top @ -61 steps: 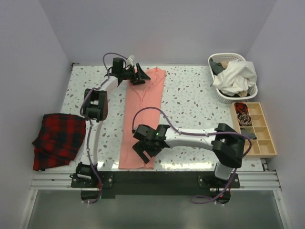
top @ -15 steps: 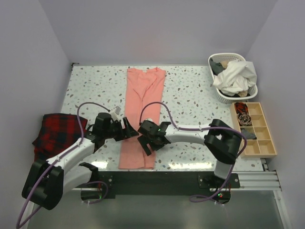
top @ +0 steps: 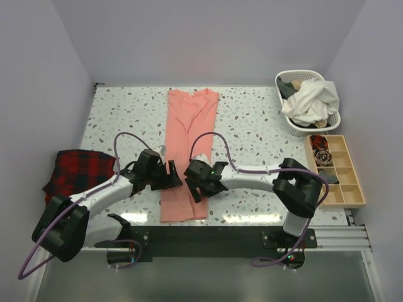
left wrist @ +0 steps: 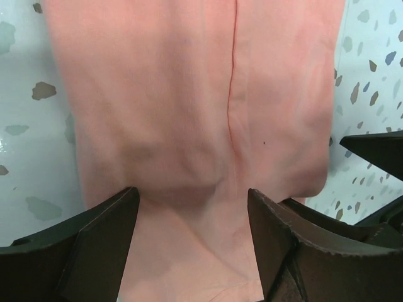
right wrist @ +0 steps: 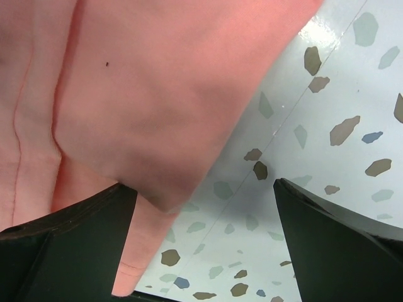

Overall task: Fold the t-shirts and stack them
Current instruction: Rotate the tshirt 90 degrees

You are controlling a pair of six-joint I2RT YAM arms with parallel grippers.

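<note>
The pink t-shirt [top: 189,126] is lying flat in the middle of the speckled table [top: 252,138]. It is folded into one long thin strip that is running from the far edge down to the near edge. Both arms are reaching in low over the near part of the strip. The left gripper [top: 170,175] is sitting at the left side of the shirt, and its claw is spread wide with nothing in it. In the left wrist view, the left gripper [left wrist: 192,195] is pointing along the shirt, and the pink cloth [left wrist: 189,94] is filling the gap between its two dark fingers [left wrist: 101,245]. A long fold line is running down the cloth there. The right gripper [top: 196,184] is sitting at the right side of the shirt, just beside the left one, and its claw is spread wide and pinching nothing too. In the right wrist view, the right gripper [right wrist: 201,189] is hanging over the right edge of the shirt [right wrist: 138,94], so pink cloth is showing on one side and bare speckled table [right wrist: 327,113] on the other. The fingers may be touching the cloth, but the views are too close to be sure. A red and black plaid cloth [top: 79,176] is lying by the left edge of the table, well apart from the shirt. At the far right, a white basket [top: 296,128] is holding a pile of white cloth [top: 312,100]. Just in front of it, a wooden tray [top: 345,204] with small boxes is sitting at the right edge.
</note>
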